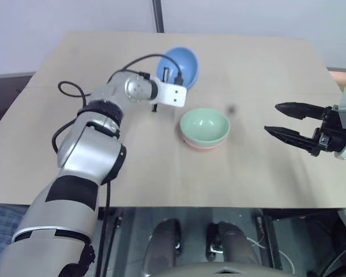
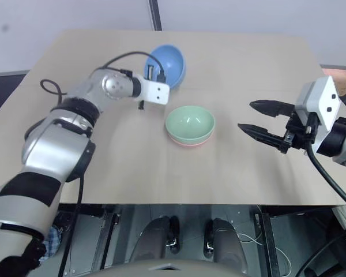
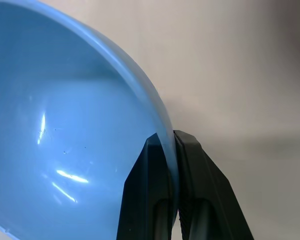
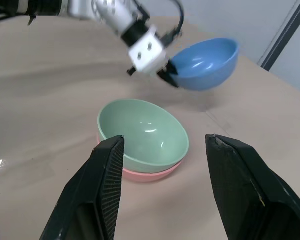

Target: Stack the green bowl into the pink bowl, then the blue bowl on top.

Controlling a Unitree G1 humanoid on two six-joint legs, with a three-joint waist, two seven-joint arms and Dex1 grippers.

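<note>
The blue bowl hangs tilted above the far middle of the table, its inside facing the camera. My left gripper is shut on its near rim, with one finger inside the bowl and the other outside. The green bowl sits nested in the pink bowl at the table's centre, and only a thin pink edge shows beneath it. My right gripper hovers open over the right side of the table. It points toward the stacked bowls and holds nothing.
The tan table has bare room all round the stacked bowls. A small dark spot to their right in my left eye view is a smudge on the lens. A dark post stands behind the far edge. The left arm's black cable loops near the blue bowl.
</note>
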